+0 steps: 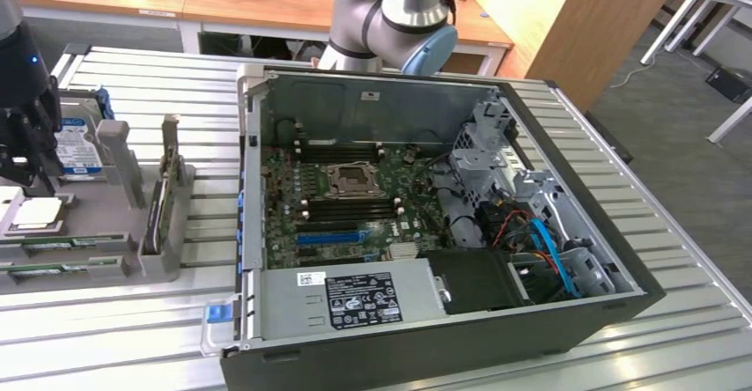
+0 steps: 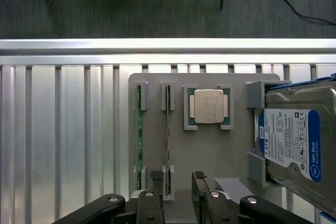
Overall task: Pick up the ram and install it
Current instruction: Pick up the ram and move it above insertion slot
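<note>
Hovering above a grey holder [image 2: 210, 150] at the exterior view's left edge, the gripper [image 2: 177, 178] has its two dark fingers [image 2: 199, 179] a little way apart and closed on nothing. The ram [image 2: 168, 129] stands on its long edge in one of the holder's narrow slots, caught by small grey posts at both ends. In the wrist view its near end lies in line with the gap between the fingertips, though whether either finger touches it cannot be told. A second stick [image 2: 139, 129], clearly green, stands on edge in the neighbouring slot, parallel to the ram and just beside it. On the ram's other side a square processor [image 2: 209, 106] with a silver lid sits in its own framed seat. Beyond that, a hard drive [image 2: 294, 140] with a blue-and-white label leans tilted against the holder's end brackets. The holder rests on a slatted aluminium table [image 2: 63, 129]. Close beside it, toward the exterior view's right, an open computer case [image 1: 587, 320] lies on its side on the same table. Inside it are the motherboard [image 1: 341, 206], a blue slot strip [image 1: 329, 235] and the labelled power supply [image 1: 352, 298]. The arm [image 1: 400, 21] rises behind the case.
</note>
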